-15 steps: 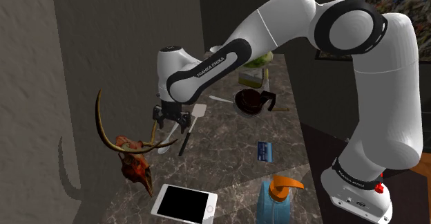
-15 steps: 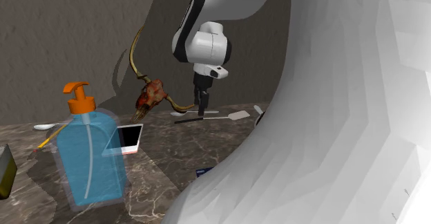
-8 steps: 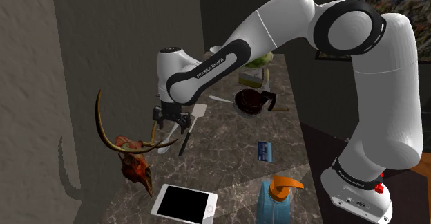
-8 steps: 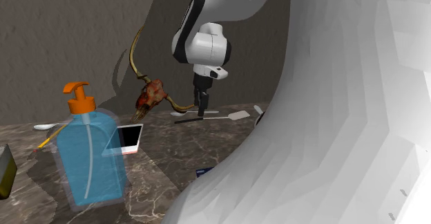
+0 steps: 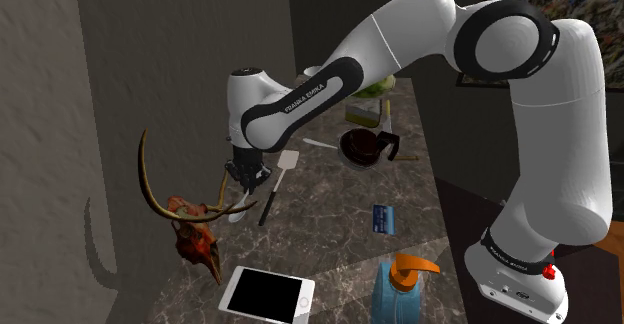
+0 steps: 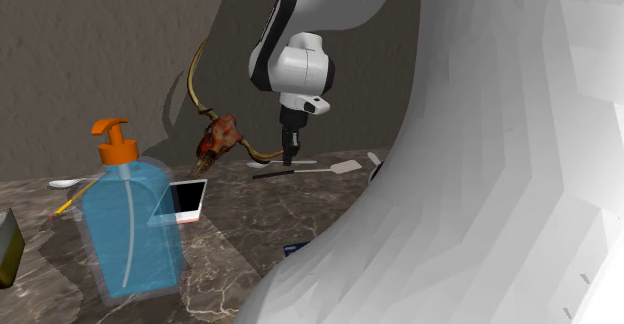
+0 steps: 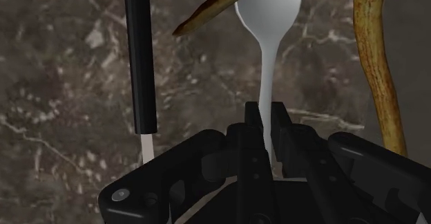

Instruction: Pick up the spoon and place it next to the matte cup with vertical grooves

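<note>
**Spoon grasped, lift to come**

The pincer (image 7: 266,115) is clenched on the thin handle of the white spoon (image 7: 268,15). The spoon appears to lie flat on the marble table (image 5: 330,222), its bowl pointing away from the hand and tucked under an antler (image 7: 373,70) of the horned skull (image 5: 195,234). A black-handled spatula (image 7: 138,57) lies just beside it, roughly parallel.

The grasp looks made, so the lift seems the step in hand. The next move calls for a slide out from under the antler before the rise, to draw the bowl clear of the antler tip without snagging it or nudging the spatula. A carry toward the far end of the table would follow; which thing there is the grooved cup I cannot tell.

From the stand, the arm arches up and over toward the shoulder view's left. Its forearm is folded down and the hand points steeply at the table beside the wall.
</note>
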### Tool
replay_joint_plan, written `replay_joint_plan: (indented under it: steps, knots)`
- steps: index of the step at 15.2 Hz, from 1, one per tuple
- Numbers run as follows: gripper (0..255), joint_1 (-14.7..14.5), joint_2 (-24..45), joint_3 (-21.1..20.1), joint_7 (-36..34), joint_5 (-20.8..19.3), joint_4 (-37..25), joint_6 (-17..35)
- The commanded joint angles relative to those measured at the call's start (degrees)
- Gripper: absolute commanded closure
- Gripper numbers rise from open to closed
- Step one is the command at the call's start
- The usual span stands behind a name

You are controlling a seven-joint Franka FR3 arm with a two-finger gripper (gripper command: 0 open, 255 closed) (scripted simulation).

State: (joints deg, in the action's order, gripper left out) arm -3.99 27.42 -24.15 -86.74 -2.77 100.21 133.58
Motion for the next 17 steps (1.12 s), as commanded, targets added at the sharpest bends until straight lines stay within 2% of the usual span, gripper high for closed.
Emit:
replay_joint_plan:
  steps: [1,17]
  knots:
    - [255,0.0,0.1,0.0,0.0,0.0,0.0,0.0]
    - [255,0.8,-4.9,-1.2,0.1,1.9,-4.9,-9.5]
